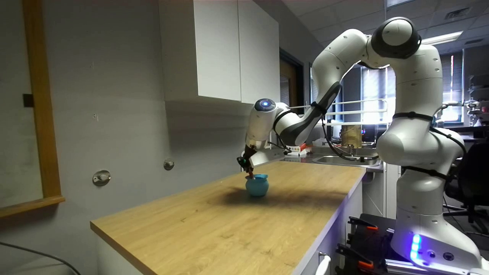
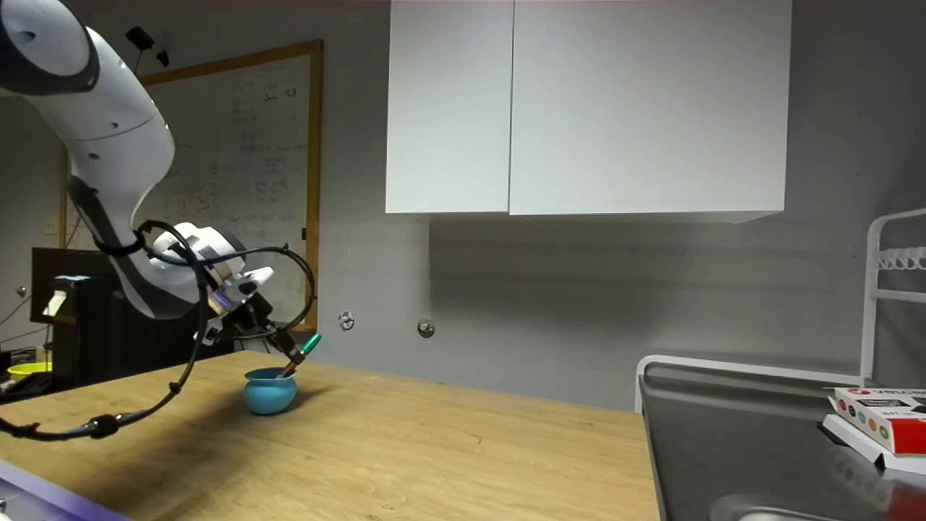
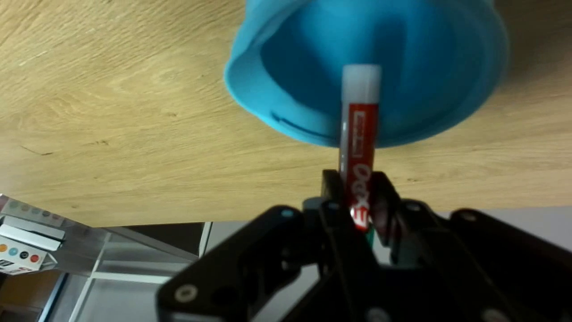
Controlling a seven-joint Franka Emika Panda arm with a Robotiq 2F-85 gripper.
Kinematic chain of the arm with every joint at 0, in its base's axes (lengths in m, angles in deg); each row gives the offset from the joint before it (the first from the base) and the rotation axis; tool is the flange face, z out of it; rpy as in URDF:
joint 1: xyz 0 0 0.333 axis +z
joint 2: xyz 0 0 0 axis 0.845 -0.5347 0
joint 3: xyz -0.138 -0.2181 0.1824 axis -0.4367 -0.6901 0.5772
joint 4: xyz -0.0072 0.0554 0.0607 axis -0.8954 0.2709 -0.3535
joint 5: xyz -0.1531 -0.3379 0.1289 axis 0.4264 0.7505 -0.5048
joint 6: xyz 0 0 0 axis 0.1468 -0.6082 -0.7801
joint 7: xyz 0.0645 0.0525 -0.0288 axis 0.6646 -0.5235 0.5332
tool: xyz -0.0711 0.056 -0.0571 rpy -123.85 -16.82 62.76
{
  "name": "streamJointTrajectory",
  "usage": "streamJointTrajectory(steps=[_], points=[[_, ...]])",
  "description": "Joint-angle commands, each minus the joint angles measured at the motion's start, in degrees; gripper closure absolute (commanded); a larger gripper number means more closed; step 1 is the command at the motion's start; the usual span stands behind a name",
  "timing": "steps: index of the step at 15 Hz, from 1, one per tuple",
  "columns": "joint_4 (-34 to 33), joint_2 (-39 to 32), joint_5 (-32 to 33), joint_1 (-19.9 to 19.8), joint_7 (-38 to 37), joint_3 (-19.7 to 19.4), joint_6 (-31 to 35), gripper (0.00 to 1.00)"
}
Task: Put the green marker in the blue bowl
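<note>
White and arched, my arm [image 1: 340, 49] slopes over the wood-grain countertop [image 1: 214, 229]; my gripper [image 3: 357, 181] pinches the slanted, green-capped marker [image 3: 359, 134], pale end at the round-bellied blue bowl [image 2: 270, 394]'s mouth.

Window [image 1: 373, 86] glaring, wall [image 1: 126, 114] dim, countertop [image 1: 244, 223] softly shadowed; wrist view partly blurred.
</note>
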Motion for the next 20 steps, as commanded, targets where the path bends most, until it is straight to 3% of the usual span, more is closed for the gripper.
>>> streamJointTrajectory(steps=[1, 2, 3, 5, 9, 14, 19, 20], points=[[0.54, 1.21, 1.19, 1.14, -2.69, 0.74, -1.45, 0.95], [1.20, 2.59, 0.27, 12.30, -2.50, -10.40, -0.56, 0.95], [1.92, 3.46, 0.15, 14.59, -2.60, -12.61, 0.05, 0.95], [2.70, 3.91, 1.01, 24.33, -3.07, -21.98, 0.04, 0.95], [5.13, 5.61, 2.30, 37.85, -4.32, -35.86, 0.09, 0.95], [9.18, 7.91, 7.16, 44.77, -7.76, -44.24, 0.15, 0.95], [12.51, 8.90, 12.37, 47.38, -11.49, -46.94, -0.77, 0.94], [12.90, 8.93, 12.77, 47.77, -11.87, -47.24, -0.95, 0.87]])
